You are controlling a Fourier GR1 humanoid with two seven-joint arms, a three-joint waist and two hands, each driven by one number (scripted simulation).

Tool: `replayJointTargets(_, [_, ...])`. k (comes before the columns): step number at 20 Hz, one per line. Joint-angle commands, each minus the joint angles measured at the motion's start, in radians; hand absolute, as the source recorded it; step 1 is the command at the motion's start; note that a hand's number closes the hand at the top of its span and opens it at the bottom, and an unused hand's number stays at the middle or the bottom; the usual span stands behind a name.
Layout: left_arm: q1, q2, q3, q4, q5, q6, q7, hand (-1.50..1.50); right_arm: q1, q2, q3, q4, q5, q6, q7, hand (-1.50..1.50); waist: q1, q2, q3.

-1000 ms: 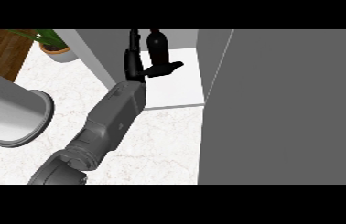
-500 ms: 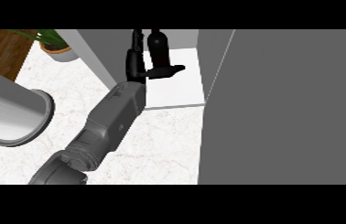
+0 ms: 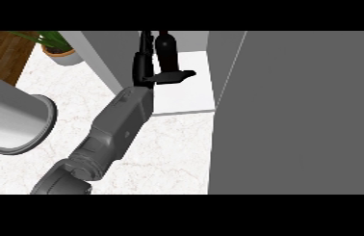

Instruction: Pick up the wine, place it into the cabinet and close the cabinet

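the left hand [image 3: 146,66] reaches into the open cabinet [image 3: 192,93], fingers beside the dark wine bottle [image 3: 166,54] upright on its white shelf, above the marble counter [image 3: 171,148].

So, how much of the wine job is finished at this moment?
Done: the wine bottle stands upright inside the cabinet. In hand: the left hand is beside the bottle, its thumb pointing right in front of it; whether it grips, I cannot tell. Left: withdraw the arm and close the open cabinet door.

White marble counter [image 3: 171,148] — potted plant [image 3: 57,47] and wooden floor [image 3: 14,52] at far left.
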Motion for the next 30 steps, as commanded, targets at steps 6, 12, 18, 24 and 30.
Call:
replayJointTargets(6, [0.084, 0.001, -0.019, -0.013, 0.107, -0.064, -0.050, -1.50, 0.028, 0.003, 0.005, -0.082, -0.040, -0.016, 0.043, -1.50, -0.001, -0.009, -0.001])
replayJointTargets(12, [0.123, 0.001, -0.118, -0.083, 0.195, -0.064, -0.024, -1.50, -0.009, -0.006, -0.007, -0.043, -0.035, -0.025, 0.054, -1.50, 0.006, -0.015, -0.001])
replayJointTargets(18, [0.271, 0.001, -0.306, -0.261, 0.288, 0.002, -0.006, -1.50, 0.057, -0.023, -0.023, -0.118, -0.044, -0.021, 0.070, -1.50, 0.015, -0.025, -0.001])
replayJointTargets(24, [0.434, 0.001, -0.572, -0.607, 0.392, 0.224, 0.056, -1.50, 0.065, -0.008, 0.010, -0.101, 0.021, -0.034, 0.039, -1.50, 0.051, -0.026, 0.000])
replayJointTargets(30, [0.595, 0.001, -0.723, -0.871, 0.333, 0.385, 0.056, -1.50, 0.034, -0.047, -0.118, -0.066, -0.080, -0.019, 0.015, -1.50, 0.070, -0.023, 0.000])
